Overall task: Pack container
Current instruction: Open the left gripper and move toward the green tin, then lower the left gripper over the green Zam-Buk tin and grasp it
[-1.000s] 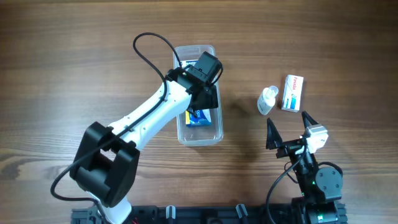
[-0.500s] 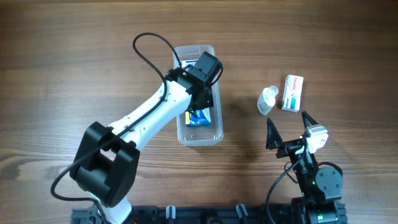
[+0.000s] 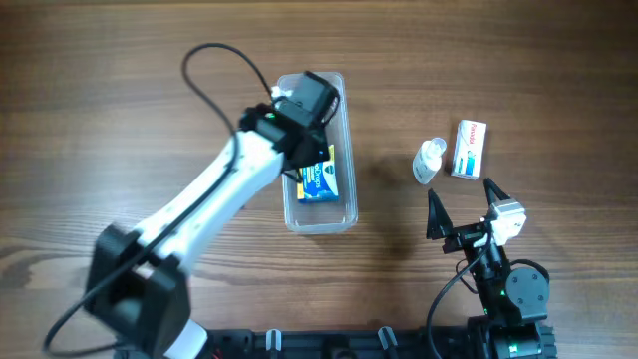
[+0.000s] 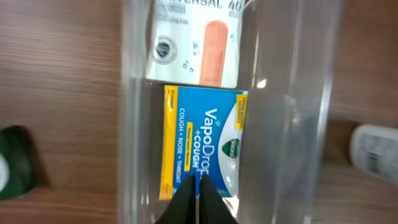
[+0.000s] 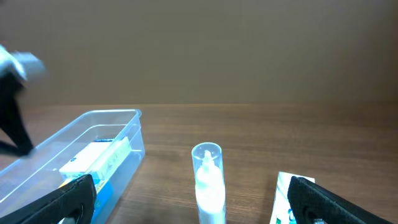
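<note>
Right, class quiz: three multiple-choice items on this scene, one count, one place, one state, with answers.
1. How many boxes lie in the container? A one; B two; C four.
2. The small clear bottle stands: A in the container; B on the table beside a white box; C atop the white box.
3. The right tool is: A open, empty; B shut on the bottle; C shut on a box.
Answers: 1 B, VapoDrops box and bandage box; 2 B, it stands outside the container; 3 A, jaws spread, nothing between.
</note>
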`<state>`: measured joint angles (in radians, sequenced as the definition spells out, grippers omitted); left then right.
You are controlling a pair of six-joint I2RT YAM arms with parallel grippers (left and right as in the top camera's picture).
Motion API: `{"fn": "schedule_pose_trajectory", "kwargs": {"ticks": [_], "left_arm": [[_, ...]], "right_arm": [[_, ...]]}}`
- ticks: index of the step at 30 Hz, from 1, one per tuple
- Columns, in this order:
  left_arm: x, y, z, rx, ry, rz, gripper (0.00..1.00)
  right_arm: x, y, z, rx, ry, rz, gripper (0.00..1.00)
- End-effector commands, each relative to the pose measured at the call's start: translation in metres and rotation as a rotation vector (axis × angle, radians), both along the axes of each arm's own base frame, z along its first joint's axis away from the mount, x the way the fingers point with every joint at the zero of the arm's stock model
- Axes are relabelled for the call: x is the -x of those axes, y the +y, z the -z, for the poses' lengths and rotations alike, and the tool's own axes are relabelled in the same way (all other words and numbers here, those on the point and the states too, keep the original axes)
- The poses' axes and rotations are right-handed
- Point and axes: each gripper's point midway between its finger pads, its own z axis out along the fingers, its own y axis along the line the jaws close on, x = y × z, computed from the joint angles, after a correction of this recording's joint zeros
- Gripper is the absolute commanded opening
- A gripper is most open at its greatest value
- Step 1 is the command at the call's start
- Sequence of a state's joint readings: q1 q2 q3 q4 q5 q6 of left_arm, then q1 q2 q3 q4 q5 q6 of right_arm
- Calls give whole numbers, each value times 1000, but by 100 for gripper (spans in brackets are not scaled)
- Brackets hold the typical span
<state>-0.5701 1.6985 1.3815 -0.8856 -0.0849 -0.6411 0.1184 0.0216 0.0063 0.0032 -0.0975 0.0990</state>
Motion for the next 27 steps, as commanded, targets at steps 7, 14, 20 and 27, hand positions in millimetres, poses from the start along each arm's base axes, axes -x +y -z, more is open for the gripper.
{"fn": "schedule_pose_trajectory", "kwargs": {"ticks": [7,14,20,27], "left_arm": [[25,94,-40,-62,72,-188,27],[37,134,-17,-101,171,-293,100],[50,152,28,-86,241,-356,100],[54,147,74,-10,236,-358,100]], "right_arm": [[0,2,0,18,-4,-12,100],[0,2,0,18,-4,-12,100],[0,2,0,18,-4,-12,100],[0,2,0,18,-4,-12,100]]}}
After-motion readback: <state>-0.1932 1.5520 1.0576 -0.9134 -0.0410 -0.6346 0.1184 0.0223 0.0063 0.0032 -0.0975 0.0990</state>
